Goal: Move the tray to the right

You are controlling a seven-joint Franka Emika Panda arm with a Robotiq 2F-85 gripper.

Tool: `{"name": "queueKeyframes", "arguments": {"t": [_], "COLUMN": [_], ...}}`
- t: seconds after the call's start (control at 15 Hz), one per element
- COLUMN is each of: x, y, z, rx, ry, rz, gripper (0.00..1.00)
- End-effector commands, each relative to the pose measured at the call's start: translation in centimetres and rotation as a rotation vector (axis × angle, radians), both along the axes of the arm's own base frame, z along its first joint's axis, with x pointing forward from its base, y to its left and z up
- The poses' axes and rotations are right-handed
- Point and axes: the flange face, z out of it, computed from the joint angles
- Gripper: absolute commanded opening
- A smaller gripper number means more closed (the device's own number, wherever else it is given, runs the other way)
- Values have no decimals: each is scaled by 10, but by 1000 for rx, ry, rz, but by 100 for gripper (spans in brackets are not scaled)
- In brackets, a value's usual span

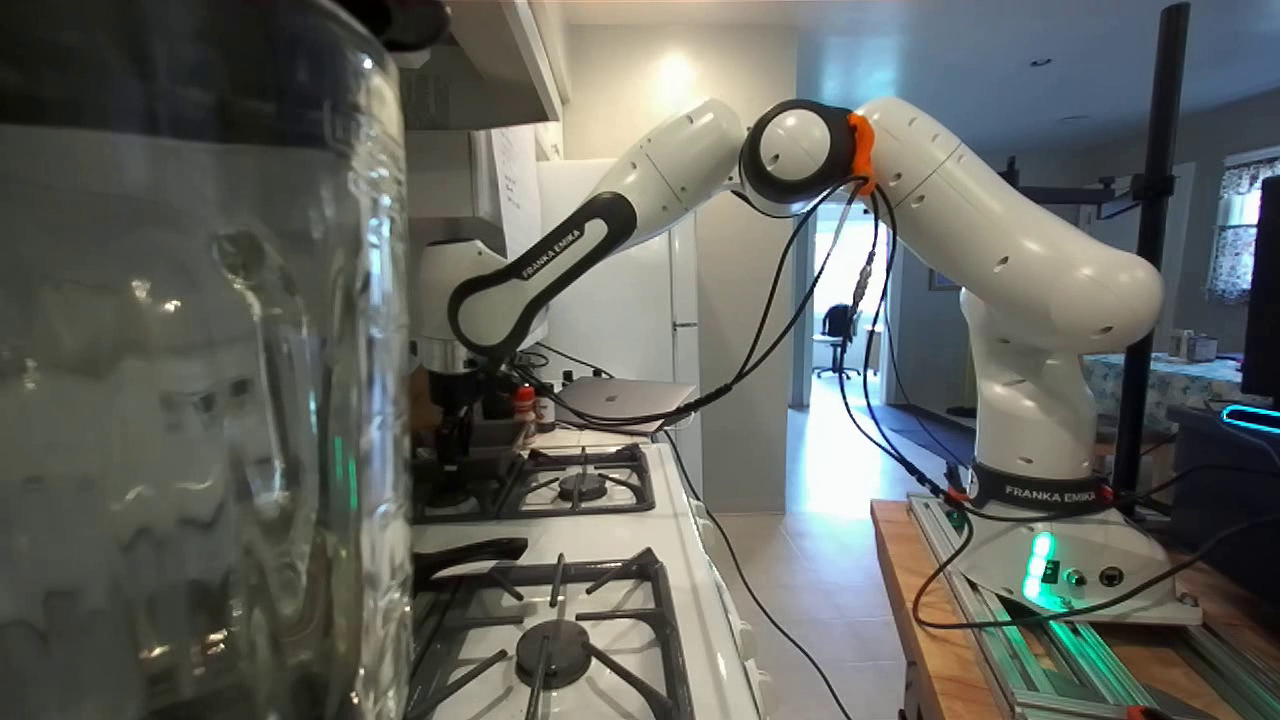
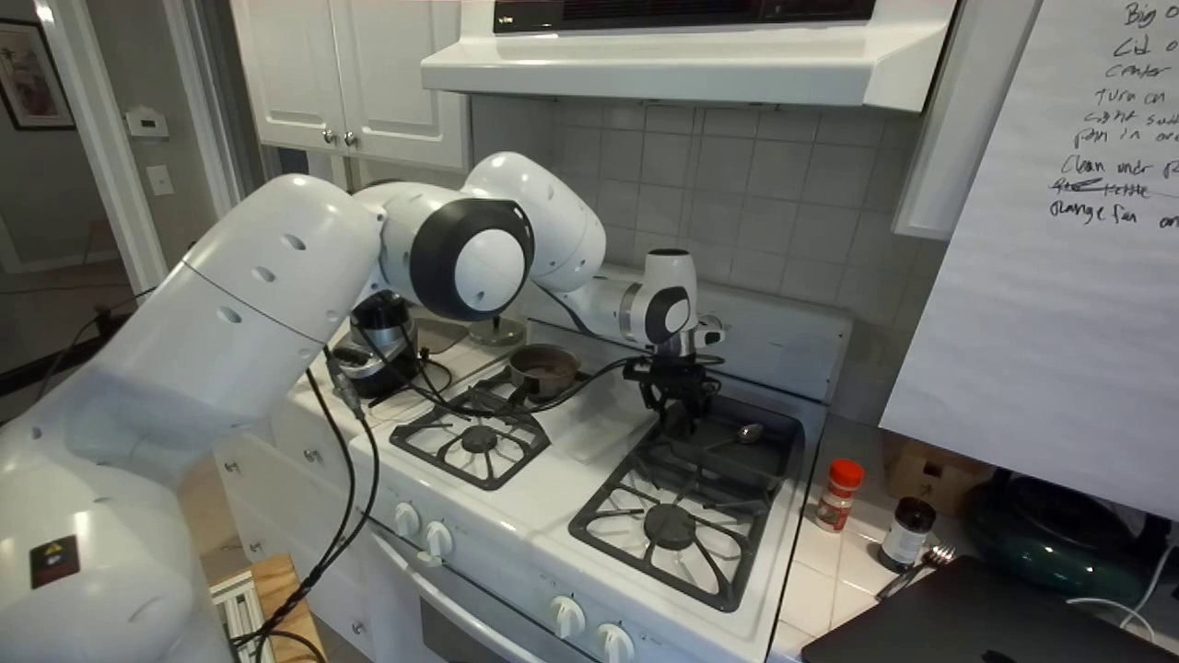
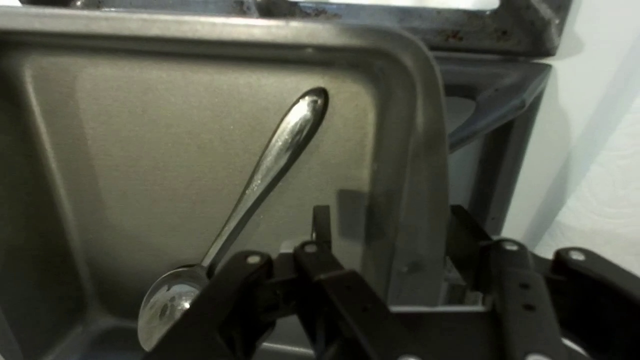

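The tray is a dark metal rectangular pan with a rim point(image 3: 422, 100). It rests on the rear burner grate at the back of the stove in an exterior view point(image 2: 776, 449). A metal spoon point(image 3: 270, 165) lies inside it. My gripper point(image 3: 390, 220) points down at one side of the tray. Its fingers are open and apart, one over the inside and one outside the rim. The gripper also shows in both exterior views point(image 1: 452, 440) point(image 2: 678, 419). Whether a finger touches the rim cannot be told. The tray's near edge is partly hidden by the gripper in the wrist view.
A pot point(image 2: 545, 371) stands on the far burner grate. A red-capped jar point(image 2: 835, 497), a dark jar point(image 2: 907, 534), a fork point(image 2: 916, 571) and a laptop point(image 2: 995, 622) lie on the counter beside the stove. The range hood point(image 2: 682, 69) is above. Cables hang along the arm.
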Motion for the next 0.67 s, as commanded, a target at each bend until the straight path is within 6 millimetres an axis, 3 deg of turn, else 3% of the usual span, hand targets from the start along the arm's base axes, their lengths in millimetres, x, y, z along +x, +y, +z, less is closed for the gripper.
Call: {"name": "queueKeyframes", "arguments": {"t": [0.0,0.2,0.47,0.6], "x": [7,8,10,11], "y": [0,-2,-3,-2], "z": [-3,-5,-7,-8], "rx": [-13,-14,-7,-5], "ry": [28,40,37,37], "rz": [19,15,9,9], "gripper": [64,63,46,47]}}
